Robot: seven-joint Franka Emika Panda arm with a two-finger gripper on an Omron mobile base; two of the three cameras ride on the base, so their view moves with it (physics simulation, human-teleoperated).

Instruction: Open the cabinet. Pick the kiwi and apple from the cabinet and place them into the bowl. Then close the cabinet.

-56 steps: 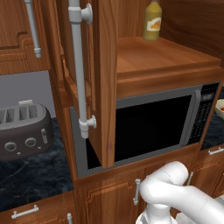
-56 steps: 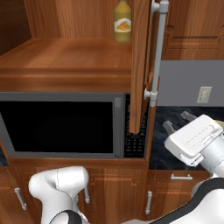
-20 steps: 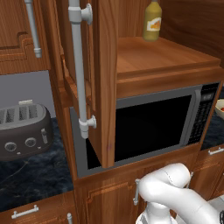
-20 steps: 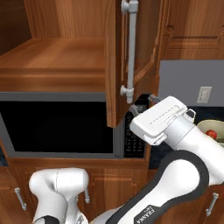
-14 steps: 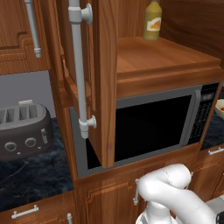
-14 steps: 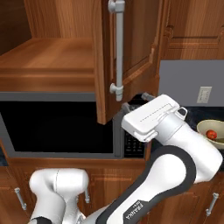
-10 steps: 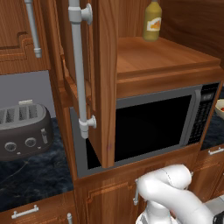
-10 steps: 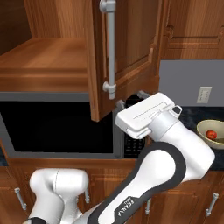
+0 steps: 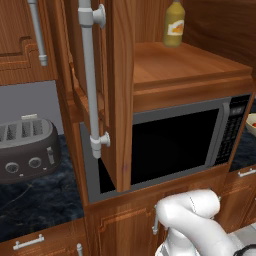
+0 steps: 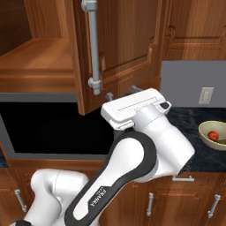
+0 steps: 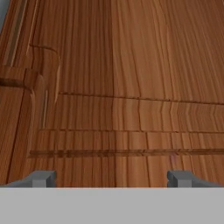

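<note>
So apple (image 10: 213, 135) in bowl (image 10: 207, 132) at 3 o'clock; cabinet (image 10: 119, 48) doors half shut, kiwi partly seen in bowl; gripper (image 11: 113, 177) wide open, empty.

Glossy white rounded arm (image 10: 145, 145) with dark joint bands, white "FRANKA" lettering on a black band, flat white hand (image 10: 132, 106).

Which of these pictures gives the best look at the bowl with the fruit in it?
The right base view: the bowl sits partly cut off on the dark counter at the right, with the red apple inside. The left base view catches just a cut-off sliver of the bowl at its right edge. The hand view faces wooden door panelling.
</note>
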